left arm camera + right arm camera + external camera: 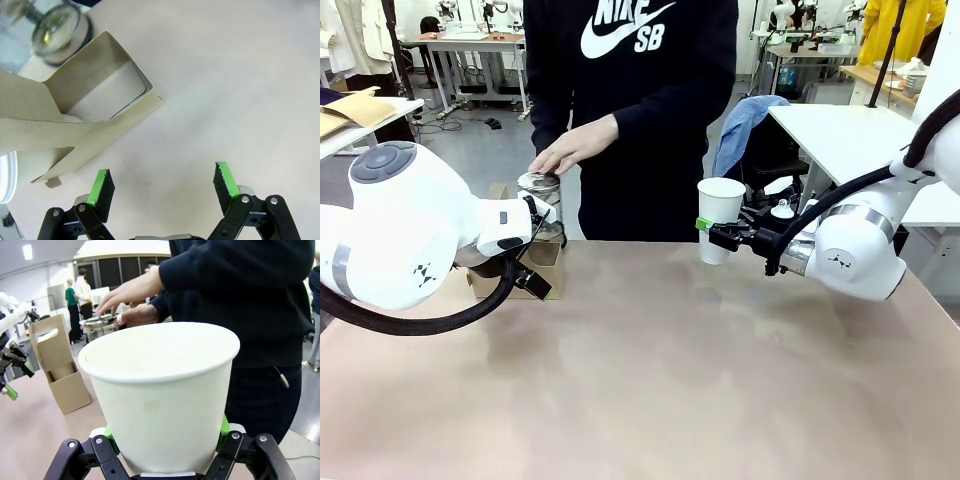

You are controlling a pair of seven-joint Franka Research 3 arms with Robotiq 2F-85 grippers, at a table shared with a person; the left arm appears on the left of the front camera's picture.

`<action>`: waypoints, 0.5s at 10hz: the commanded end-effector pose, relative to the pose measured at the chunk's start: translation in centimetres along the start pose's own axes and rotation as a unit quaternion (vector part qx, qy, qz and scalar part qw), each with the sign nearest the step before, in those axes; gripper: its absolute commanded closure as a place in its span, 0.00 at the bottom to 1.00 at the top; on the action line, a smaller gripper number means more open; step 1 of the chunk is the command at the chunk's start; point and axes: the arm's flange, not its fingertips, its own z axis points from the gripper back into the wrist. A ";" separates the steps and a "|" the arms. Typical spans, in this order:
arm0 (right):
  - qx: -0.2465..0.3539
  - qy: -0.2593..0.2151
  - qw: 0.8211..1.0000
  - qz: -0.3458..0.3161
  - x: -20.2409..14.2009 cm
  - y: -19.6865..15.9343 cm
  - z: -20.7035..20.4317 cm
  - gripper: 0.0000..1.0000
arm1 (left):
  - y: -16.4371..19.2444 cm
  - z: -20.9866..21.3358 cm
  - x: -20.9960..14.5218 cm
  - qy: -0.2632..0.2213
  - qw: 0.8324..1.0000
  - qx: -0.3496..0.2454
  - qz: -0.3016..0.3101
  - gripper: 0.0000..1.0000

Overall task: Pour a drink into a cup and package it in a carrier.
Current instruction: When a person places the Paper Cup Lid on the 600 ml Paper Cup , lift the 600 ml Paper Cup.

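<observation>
At the far right of the tan table, the right gripper is clamped on a tall plain white paper cup, which is upright and lidless. The left gripper hangs fully spread and empty, just beside the brown cardboard drink carrier. A person's hand rests on the metal-topped clear glass carafe next to the carrier.

You have the right fingers clamped on either side of the open-topped white paper cup, which sits upright between them. Beyond it to the left, the brown cardboard carrier stands on the bench. The person's hand rests atop the glass carafe.
</observation>
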 end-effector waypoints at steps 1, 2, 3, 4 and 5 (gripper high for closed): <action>-0.006 -0.009 1.000 -0.003 0.5 0.3 -0.2 0.19 | 0.1 0.1 0.0 -0.001 1.000 -0.001 0.001 0.00; -0.006 -0.009 1.000 -0.003 0.5 0.3 -0.2 0.19 | 0.1 0.1 0.0 -0.001 1.000 -0.001 0.001 0.00; -0.006 -0.009 1.000 -0.003 0.5 0.3 -0.2 0.19 | 0.1 0.1 0.0 -0.001 1.000 -0.001 0.001 0.00; -0.006 -0.009 1.000 -0.003 0.5 0.3 -0.2 0.19 | 0.1 0.1 0.0 -0.001 1.000 -0.001 0.001 0.00; -0.006 -0.009 1.000 -0.003 0.5 0.3 -0.2 0.19 | 0.1 0.1 0.0 -0.001 1.000 -0.001 0.001 0.00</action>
